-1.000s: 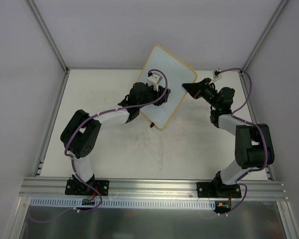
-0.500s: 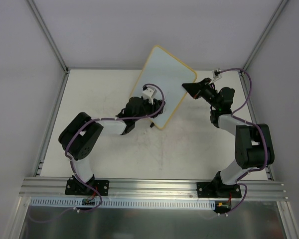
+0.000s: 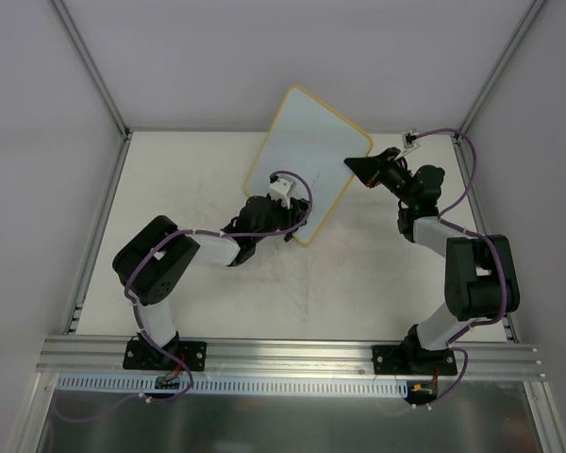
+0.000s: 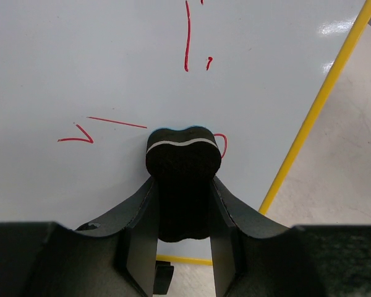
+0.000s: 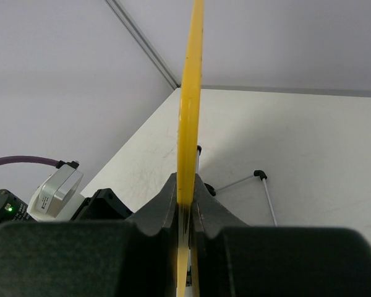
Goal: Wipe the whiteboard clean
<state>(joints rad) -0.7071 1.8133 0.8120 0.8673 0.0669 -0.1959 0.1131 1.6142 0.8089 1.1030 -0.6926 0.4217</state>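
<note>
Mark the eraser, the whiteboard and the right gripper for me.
eraser [image 4: 183,162]: left wrist view, middle of the black foam block.
whiteboard [image 3: 307,132]: top view, bare white face.
right gripper [image 5: 185,189]: right wrist view, between the fingertips on the yellow edge.

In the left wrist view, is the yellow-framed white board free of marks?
No, red strokes show on the white board beside the black eraser.

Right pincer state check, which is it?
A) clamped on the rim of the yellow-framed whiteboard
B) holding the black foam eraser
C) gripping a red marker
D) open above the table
A: in the right wrist view the right pincer is clamped on the rim of the yellow-framed white whiteboard, while the black foam eraser sits in the left pincer.
</note>
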